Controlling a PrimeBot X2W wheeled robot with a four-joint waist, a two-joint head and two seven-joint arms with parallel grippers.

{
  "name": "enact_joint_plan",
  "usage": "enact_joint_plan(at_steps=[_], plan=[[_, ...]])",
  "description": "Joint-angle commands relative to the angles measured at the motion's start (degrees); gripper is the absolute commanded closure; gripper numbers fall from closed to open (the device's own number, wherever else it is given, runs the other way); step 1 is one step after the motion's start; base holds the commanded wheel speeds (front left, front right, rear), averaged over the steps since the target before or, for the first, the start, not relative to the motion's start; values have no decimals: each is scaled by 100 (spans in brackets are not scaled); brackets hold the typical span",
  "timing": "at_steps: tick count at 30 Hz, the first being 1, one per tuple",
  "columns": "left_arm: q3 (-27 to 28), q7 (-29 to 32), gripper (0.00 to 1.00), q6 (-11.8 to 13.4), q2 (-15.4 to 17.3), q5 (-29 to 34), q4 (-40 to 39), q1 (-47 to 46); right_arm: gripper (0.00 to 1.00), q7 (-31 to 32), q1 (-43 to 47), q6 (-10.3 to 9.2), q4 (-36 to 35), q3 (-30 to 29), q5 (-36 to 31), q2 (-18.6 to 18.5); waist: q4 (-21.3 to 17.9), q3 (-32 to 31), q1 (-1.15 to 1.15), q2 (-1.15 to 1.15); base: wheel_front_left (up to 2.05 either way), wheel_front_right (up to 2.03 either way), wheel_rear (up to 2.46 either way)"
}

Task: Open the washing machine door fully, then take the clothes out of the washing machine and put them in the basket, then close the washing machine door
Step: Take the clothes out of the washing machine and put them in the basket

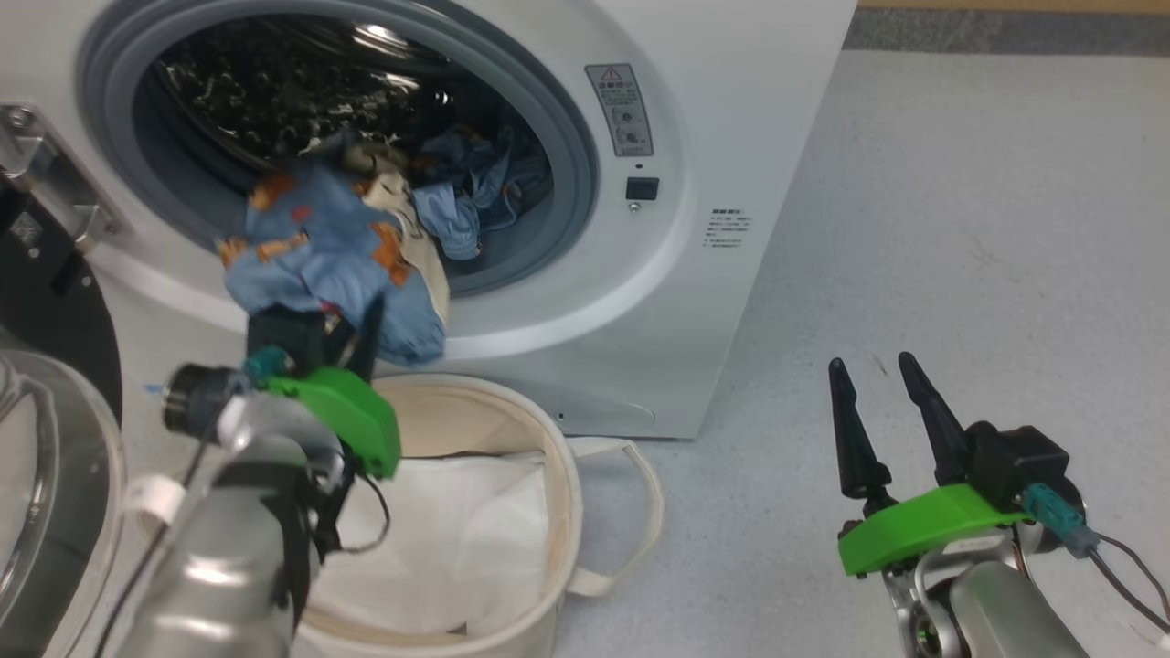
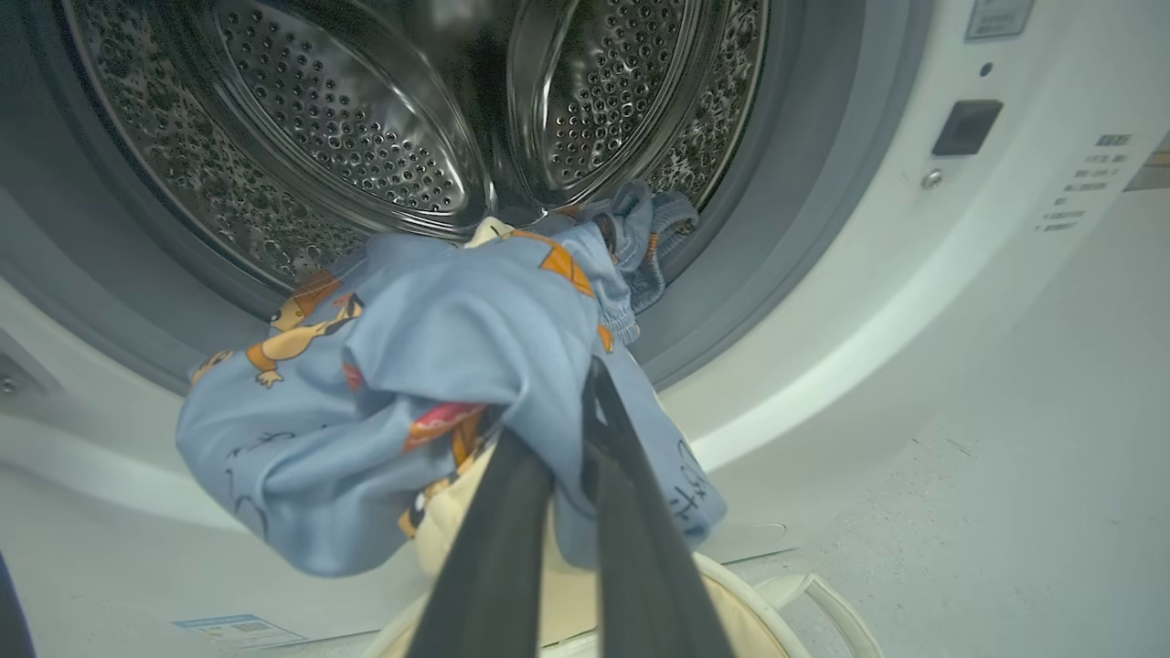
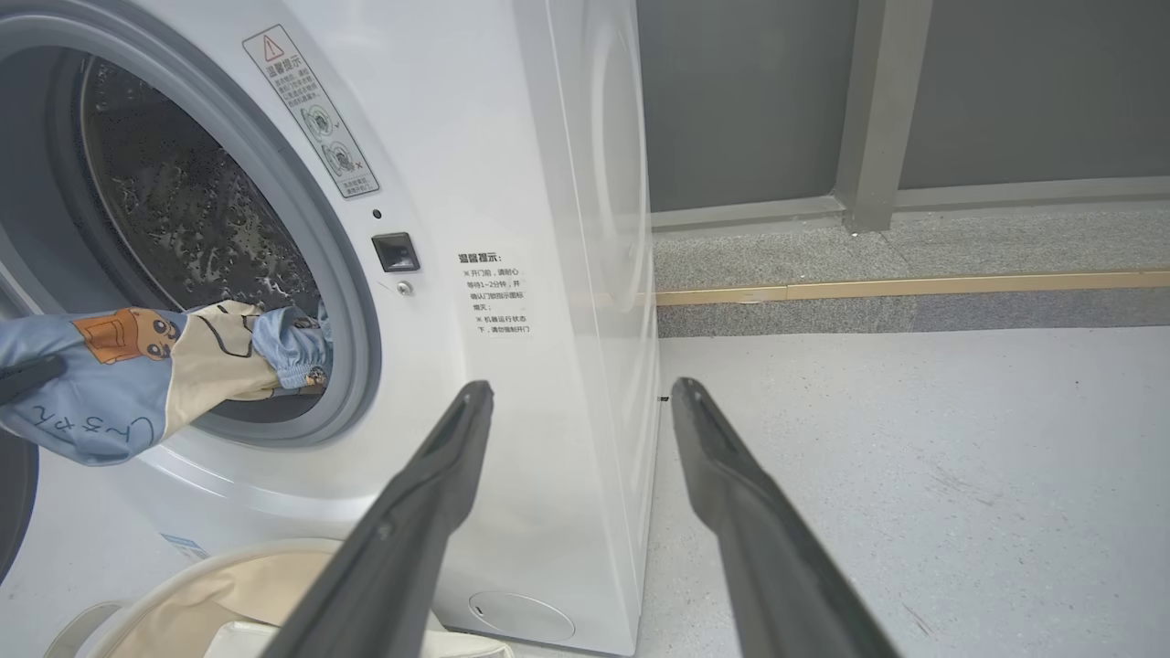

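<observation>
The washing machine [image 1: 731, 119] stands with its drum open, and the washing machine door [image 1: 55, 311] is swung out at the left. My left gripper [image 1: 349, 315] is shut on a bundle of light-blue bear-print clothes [image 1: 320, 247] that hangs at the drum's lower lip, above the basket [image 1: 516, 404]. In the left wrist view the dark fingers [image 2: 640, 530] pinch the clothes [image 2: 430, 366], and their tips are buried in the fabric. More blue clothes [image 1: 475, 192] lie inside the drum. My right gripper [image 1: 871, 362] is open and holds nothing, well above the floor in front of the machine's right side.
A plain white sheet [image 1: 457, 530] lies inside the basket, whose loop handle [image 1: 640, 493] sticks out to the right. Grey floor [image 1: 960, 228] spreads right of the machine. A grey wall with a yellow floor strip [image 3: 914, 285] runs behind.
</observation>
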Motion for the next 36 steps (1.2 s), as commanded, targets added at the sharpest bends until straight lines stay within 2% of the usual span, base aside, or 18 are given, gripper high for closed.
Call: enact_joint_plan(at_steps=[1, 5, 9, 13, 17, 22, 25, 28, 31, 36], plan=[[130, -66, 100, 9, 189, -55, -244, -70, 0, -70, 13, 42, -149, 105, 45, -75, 33, -41, 0, 0, 0, 0, 0], [74, 161, 100, 79, 245, -103, -986, 491, 0, -70, 62, 42, -133, 100, 43, -83, 91, -125, 0, 0, 0, 0, 0], [19, 688, 100, 175, 360, -198, -1983, 1176, 0, -70, 107, 42, -124, 103, 43, -90, 146, -177, 0, 0, 0, 0, 0], [-52, 1325, 100, 528, 611, -139, -3194, 1938, 0, -70, 123, 42, -125, 112, 43, -102, 177, -193, 0, 0, 0, 0, 0], [-103, 1986, 100, 771, 788, -219, -4424, 2681, 0, -70, 114, 42, -137, 104, 45, -131, 214, -175, 0, 0, 0, 0, 0], [-40, 2541, 100, 1047, 1002, -307, -5239, 3226, 0, -70, 78, 42, -154, 118, 44, -162, 241, -137, 0, 0, 0, 0, 0], [30, 2677, 100, 1137, 1060, -376, -5229, 3342, 0, -70, 45, 42, -166, 138, 45, -172, 234, -85, 0, 0, 0, 0, 0], [81, 2837, 100, 1070, 990, -640, -4956, 3379, 0, -70, -4, 42, -179, 155, 50, -178, 199, -4, 0, 0, 0, 0, 0], [92, 2983, 100, 1067, 1001, -712, -4407, 3334, 0, -70, -48, 42, -195, 164, 37, -192, 137, 91, 0, 0, 0, 0, 0], [110, 2980, 100, 873, 879, -924, -3411, 3081, 0, -70, -105, 42, -243, 111, 16, -224, 43, 281, 0, 0, 0, 0, 0]])
